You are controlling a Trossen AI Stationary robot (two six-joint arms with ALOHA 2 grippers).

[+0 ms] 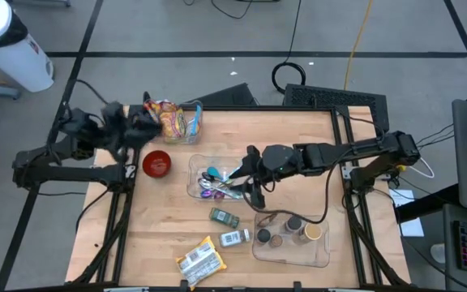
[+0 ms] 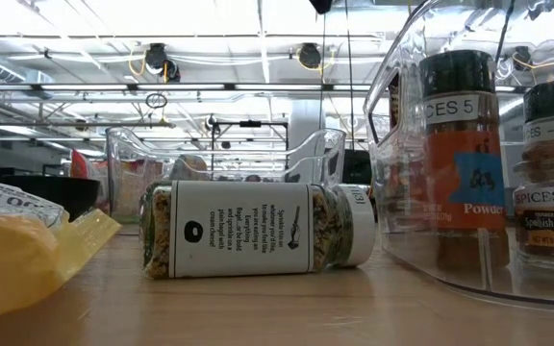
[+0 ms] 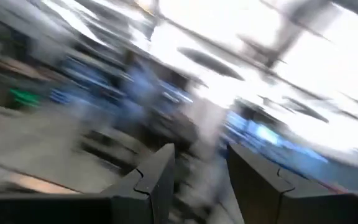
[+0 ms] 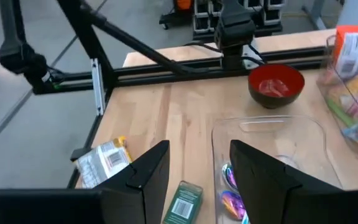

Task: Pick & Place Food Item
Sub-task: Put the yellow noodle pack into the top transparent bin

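Note:
Food lies about the wooden table: a yellow snack bag point(image 1: 200, 259) near the front edge, and two spice jars on their sides, one green-lidded point(image 1: 224, 216) and one white-labelled point(image 1: 235, 237) point(image 2: 258, 231). A clear bin point(image 1: 173, 122) at the far left holds colourful snack packets. My right gripper point(image 1: 250, 174) point(image 4: 201, 174) hovers open above the right end of a clear tray point(image 1: 209, 180) that holds colourful utensils. My left gripper point(image 1: 136, 123) point(image 3: 201, 180) is raised beside the snack bin, open, with nothing between its fingers.
A red bowl point(image 1: 156, 163) point(image 4: 275, 84) stands left of the clear tray. At the front right, a clear bin point(image 1: 294, 239) point(image 2: 469, 144) holds several upright spice jars. Bare wood lies at the front left and far right of the table.

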